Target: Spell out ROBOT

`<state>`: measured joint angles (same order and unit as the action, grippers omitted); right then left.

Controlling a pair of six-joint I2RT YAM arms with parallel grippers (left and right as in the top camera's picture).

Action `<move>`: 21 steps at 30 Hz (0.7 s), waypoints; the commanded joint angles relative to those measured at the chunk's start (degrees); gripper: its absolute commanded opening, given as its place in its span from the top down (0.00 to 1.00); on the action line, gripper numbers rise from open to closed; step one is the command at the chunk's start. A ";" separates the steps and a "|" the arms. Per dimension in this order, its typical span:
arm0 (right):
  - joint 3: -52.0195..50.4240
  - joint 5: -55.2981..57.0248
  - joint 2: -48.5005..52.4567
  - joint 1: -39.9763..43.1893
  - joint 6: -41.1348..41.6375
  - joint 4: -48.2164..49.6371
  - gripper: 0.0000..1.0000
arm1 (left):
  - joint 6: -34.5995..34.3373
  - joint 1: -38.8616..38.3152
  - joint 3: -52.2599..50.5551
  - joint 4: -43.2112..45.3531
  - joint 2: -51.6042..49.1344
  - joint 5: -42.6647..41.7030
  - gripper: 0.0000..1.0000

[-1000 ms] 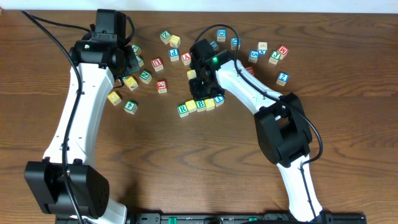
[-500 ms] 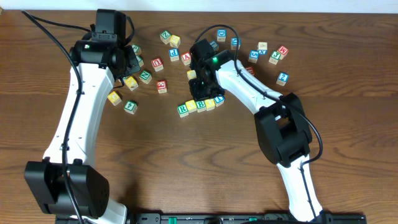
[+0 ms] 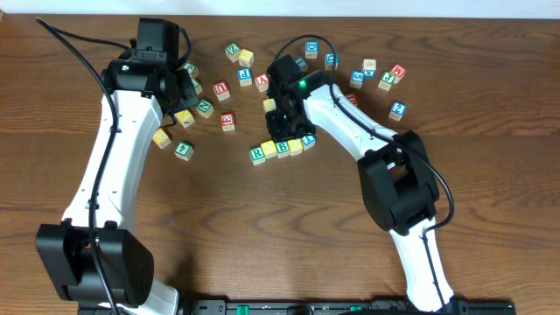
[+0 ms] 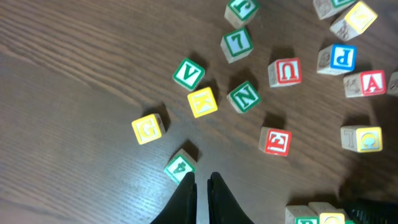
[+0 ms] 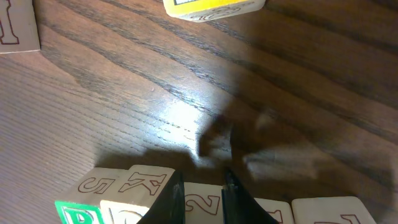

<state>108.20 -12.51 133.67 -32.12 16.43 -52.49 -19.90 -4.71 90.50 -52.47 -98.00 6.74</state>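
Note:
A row of five cubes lies mid-table: green R point(image 3: 257, 155), a yellow one point(image 3: 269, 150), green B point(image 3: 283, 148), a second yellow one point(image 3: 296, 145) and blue T point(image 3: 308, 138). My right gripper point(image 3: 282, 133) is low over the row's middle. In the right wrist view its fingers point(image 5: 172, 198) are just above the middle cube, whose side shows a 2 point(image 5: 203, 204). My left gripper point(image 3: 184, 87) hovers over the loose cubes at the left. Its fingers point(image 4: 185, 193) are shut and empty, high above the table near a green 4 cube point(image 4: 179, 166).
Loose cubes lie around the left gripper: green V point(image 4: 188, 73), yellow K point(image 4: 203, 102), green N point(image 4: 243, 97), yellow G point(image 4: 148, 129) and red U point(image 4: 285, 72). A yellow cube point(image 3: 269, 104) sits beside the right gripper. More cubes point(image 3: 367, 74) are scattered at the back right.
My left arm has barely moved. My right arm and the row of cubes have not moved.

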 commanded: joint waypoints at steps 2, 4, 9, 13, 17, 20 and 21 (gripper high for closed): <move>0.44 -0.79 0.83 -0.57 0.90 0.17 0.85 | -0.79 -0.24 -0.44 0.70 -0.70 -0.09 0.92; 0.44 -0.79 0.83 -0.55 0.90 0.17 0.85 | -0.79 -0.24 -0.44 0.98 -0.70 -0.09 0.92; 1.36 -0.74 0.81 -0.39 0.66 0.17 0.84 | -0.76 -0.24 -0.46 1.14 -0.70 -0.09 0.92; 2.80 -0.70 0.81 -0.33 0.15 0.17 0.83 | -0.76 -0.24 -0.44 1.16 -0.70 -0.07 0.92; 4.48 -0.68 0.81 -0.35 -0.87 -0.02 0.81 | -0.76 -0.24 -0.44 1.16 -0.70 -0.07 0.92; 5.68 -0.74 0.81 -0.35 -1.09 -0.17 0.80 | -0.76 -0.24 -0.44 1.16 -0.70 -0.07 0.92; 5.95 -0.74 0.81 -0.35 -1.09 -0.07 0.80 | -0.74 -0.24 -0.44 1.16 -0.70 -0.07 0.92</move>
<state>111.98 -12.73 133.67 -32.12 16.08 -52.56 -19.90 -4.71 90.50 -51.18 -98.00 6.72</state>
